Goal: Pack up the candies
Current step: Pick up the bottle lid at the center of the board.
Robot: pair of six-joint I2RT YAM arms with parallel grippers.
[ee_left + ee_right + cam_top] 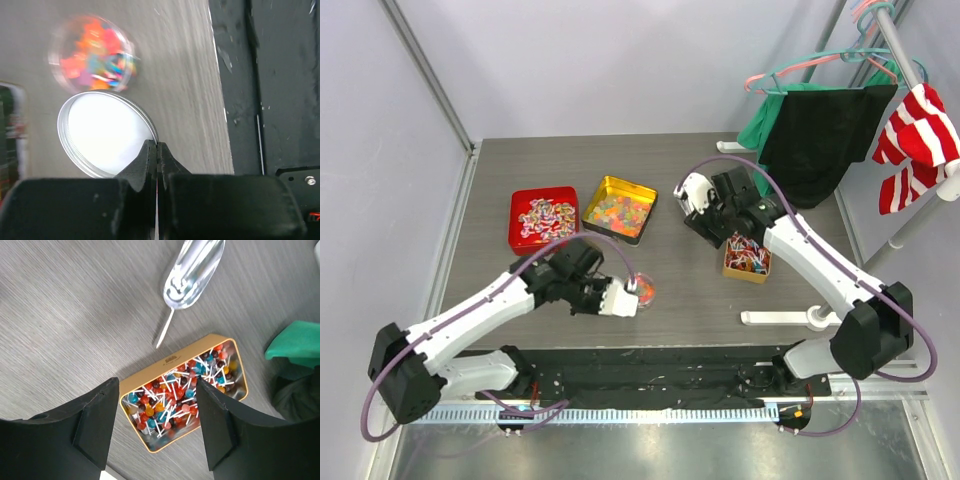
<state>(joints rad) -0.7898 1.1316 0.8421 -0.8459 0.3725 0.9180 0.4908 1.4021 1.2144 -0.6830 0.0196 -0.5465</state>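
The left jaws clench the rim of a round silver lid, just beside a small clear jar of candies on the tabletop. The right jaws hang released over a lollipop tin, a silver scoop nearby.

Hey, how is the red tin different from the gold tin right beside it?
The red tin holds wrapped sweets in red, white and pink. The gold tin holds glossy unwrapped gummies, mostly orange and yellow. In the top view the red tin sits nearly square, while the gold tin is turned at an angle. Both are shallow, square tins with no lid on, lying side by side.
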